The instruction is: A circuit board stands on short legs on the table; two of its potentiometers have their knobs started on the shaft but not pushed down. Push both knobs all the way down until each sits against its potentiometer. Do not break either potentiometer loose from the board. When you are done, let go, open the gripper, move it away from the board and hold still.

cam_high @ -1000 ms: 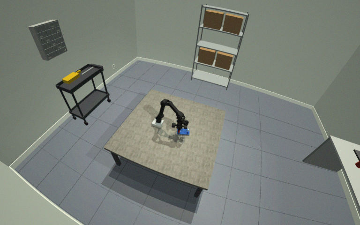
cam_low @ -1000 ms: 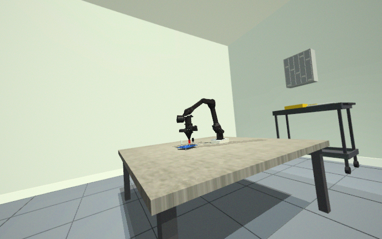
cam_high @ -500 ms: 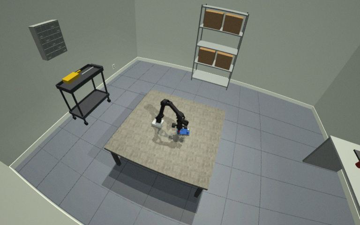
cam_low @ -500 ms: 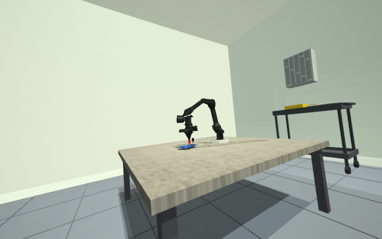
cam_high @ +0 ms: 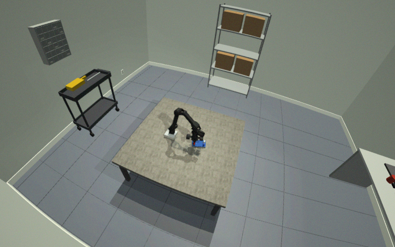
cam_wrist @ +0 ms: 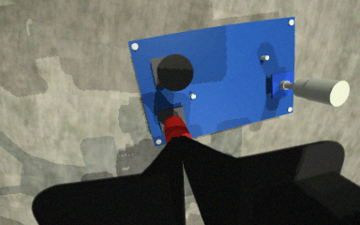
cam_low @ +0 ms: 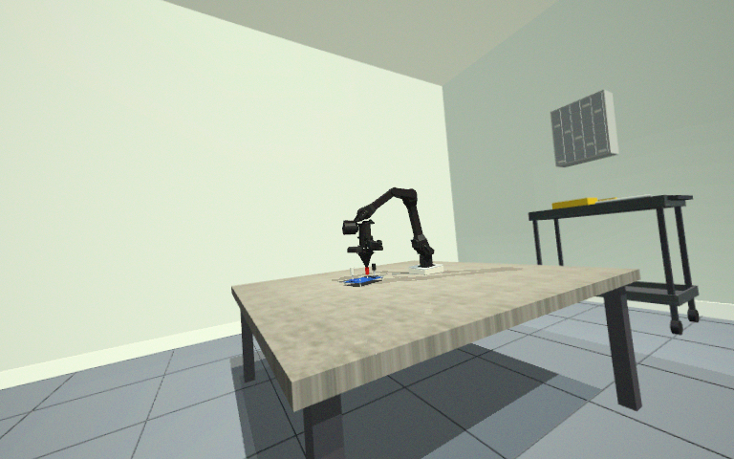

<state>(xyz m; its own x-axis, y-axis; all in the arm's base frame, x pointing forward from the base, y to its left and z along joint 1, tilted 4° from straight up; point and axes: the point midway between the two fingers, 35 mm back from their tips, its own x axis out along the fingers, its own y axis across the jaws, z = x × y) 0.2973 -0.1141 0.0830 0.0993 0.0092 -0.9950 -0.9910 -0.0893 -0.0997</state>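
Note:
The blue circuit board (cam_high: 200,144) (cam_low: 359,281) (cam_wrist: 234,108) stands on the table. My gripper (cam_low: 367,265) (cam_wrist: 182,139) is shut, with nothing between its fingers. Its tips point down and are at the top of the red knob (cam_low: 367,272) (cam_wrist: 176,126), apparently touching it; they hide part of that knob. The black knob (cam_low: 373,267) (cam_wrist: 175,72) stands over a dark potentiometer (cam_wrist: 155,69); its shaft is hidden. The white knob (cam_low: 352,270) (cam_wrist: 339,93) stands above a blue potentiometer (cam_wrist: 281,94), with bare shaft showing between them. How far down the red knob sits cannot be told.
The board carries two short pale pins (cam_wrist: 193,97) (cam_wrist: 265,57). The arm's white base (cam_high: 170,134) (cam_low: 426,269) stands on the table (cam_high: 163,162) (cam_low: 411,318). A black cart (cam_high: 95,107) and a shelf rack (cam_high: 236,51) stand away from the table.

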